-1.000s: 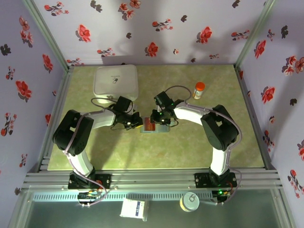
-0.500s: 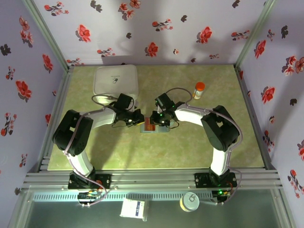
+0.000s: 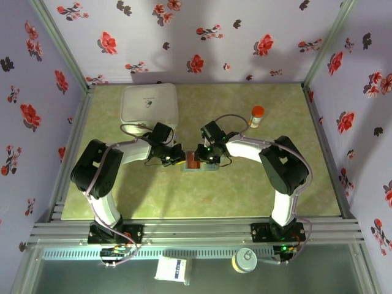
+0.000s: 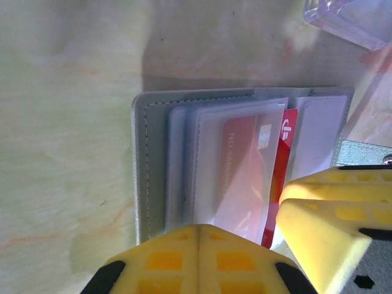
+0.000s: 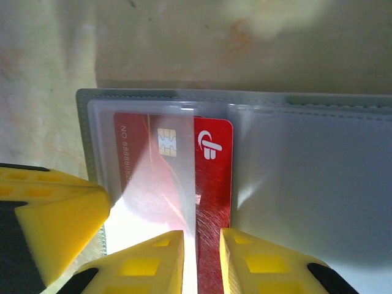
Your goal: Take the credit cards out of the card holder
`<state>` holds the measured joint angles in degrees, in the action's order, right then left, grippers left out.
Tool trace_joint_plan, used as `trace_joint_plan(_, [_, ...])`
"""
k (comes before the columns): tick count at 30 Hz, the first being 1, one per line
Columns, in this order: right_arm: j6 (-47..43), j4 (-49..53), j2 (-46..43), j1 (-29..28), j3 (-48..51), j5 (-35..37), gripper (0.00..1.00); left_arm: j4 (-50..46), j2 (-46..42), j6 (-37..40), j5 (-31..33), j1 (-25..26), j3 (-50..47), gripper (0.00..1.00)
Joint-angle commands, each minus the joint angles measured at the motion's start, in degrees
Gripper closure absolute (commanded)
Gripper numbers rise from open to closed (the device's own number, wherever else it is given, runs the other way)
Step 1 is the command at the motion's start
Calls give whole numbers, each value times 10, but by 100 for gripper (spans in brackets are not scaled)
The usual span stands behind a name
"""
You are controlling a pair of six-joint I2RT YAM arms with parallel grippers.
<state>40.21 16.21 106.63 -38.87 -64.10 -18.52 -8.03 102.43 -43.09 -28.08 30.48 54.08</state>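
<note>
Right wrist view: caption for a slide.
Right gripper poised over red card, half out of the card holder sleeve.

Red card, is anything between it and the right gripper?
Nothing visible. The right gripper sits over the bare edge of the red card; a clear sleeve covers its other half. The left gripper rests on the wallet, off to the side.

A pale green, marbled table (image 3: 257, 184) inside a flower-papered enclosure. A white rounded square box (image 3: 150, 104) sits at its far left. A small orange-capped bottle (image 3: 256, 116) stands upright toward the far right, well apart from the box. Near the middle a grey-blue card holder (image 4: 150, 165) lies open and flat, with the corner of a clear plastic tray (image 4: 355, 21) close by.
</note>
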Motion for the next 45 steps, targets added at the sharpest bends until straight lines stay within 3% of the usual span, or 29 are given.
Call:
trace_joint_plan(1, [-16, 28, 5, 5, -17, 21, 76, -17, 1, 13, 6, 2, 7, 100])
trace_joint_plan(19, [24, -59, -40, 23, 38, -24, 76, -30, -14, 7, 12, 18, 32, 100])
trace_joint_plan(45, [68, -150, 2, 53, 80, -80, 76, -73, 22, 38, 37, 27, 45, 100])
